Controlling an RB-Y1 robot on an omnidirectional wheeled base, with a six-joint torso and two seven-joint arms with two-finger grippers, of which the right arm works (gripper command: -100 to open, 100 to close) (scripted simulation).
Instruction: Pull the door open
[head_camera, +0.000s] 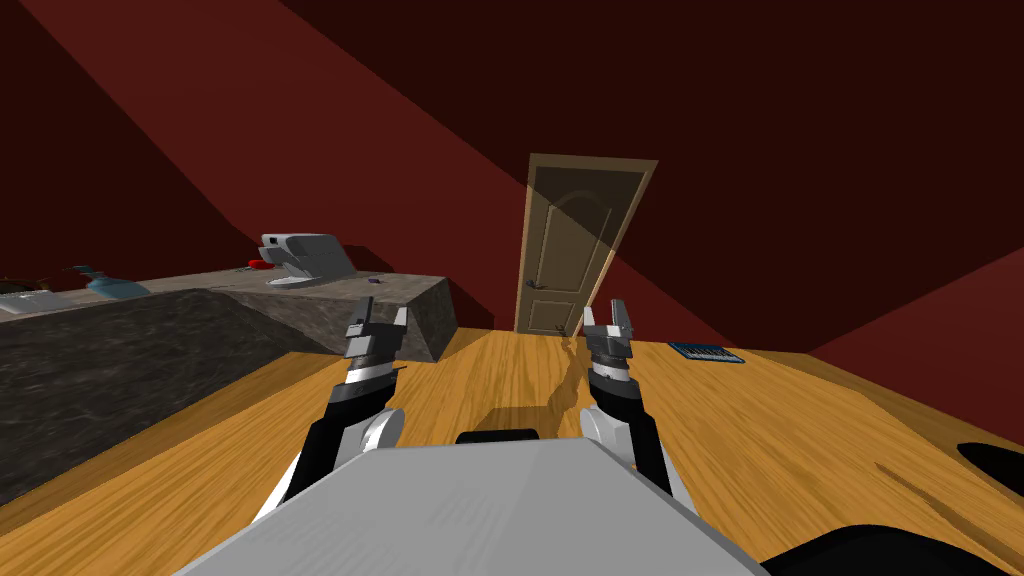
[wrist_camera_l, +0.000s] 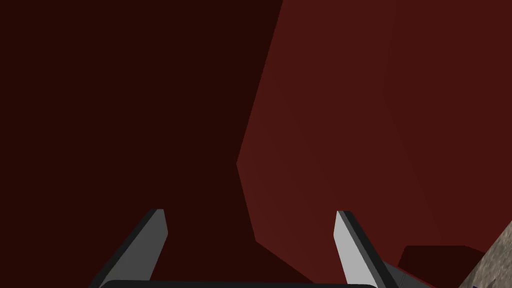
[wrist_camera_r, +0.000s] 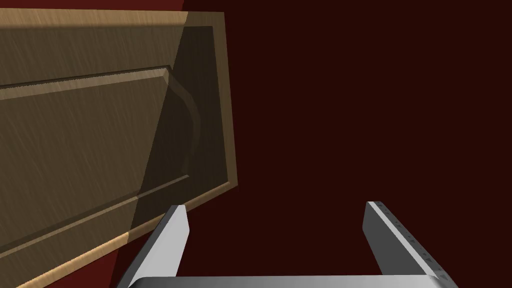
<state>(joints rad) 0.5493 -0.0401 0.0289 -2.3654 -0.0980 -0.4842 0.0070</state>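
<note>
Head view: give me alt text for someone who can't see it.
A brown panelled door stands ahead in a dark red wall across a wooden floor. The left gripper and right gripper hang short of it, fingers open. A dark counter lies left.

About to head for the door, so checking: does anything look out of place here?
Only a flat dark blue object lying on the wooden floor, right of the door. The door's slant is the camera's.

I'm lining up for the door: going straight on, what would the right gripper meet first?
The right gripper would likely meet the dark red wall beside the brown panelled door, not the door; depth unclear.
</note>
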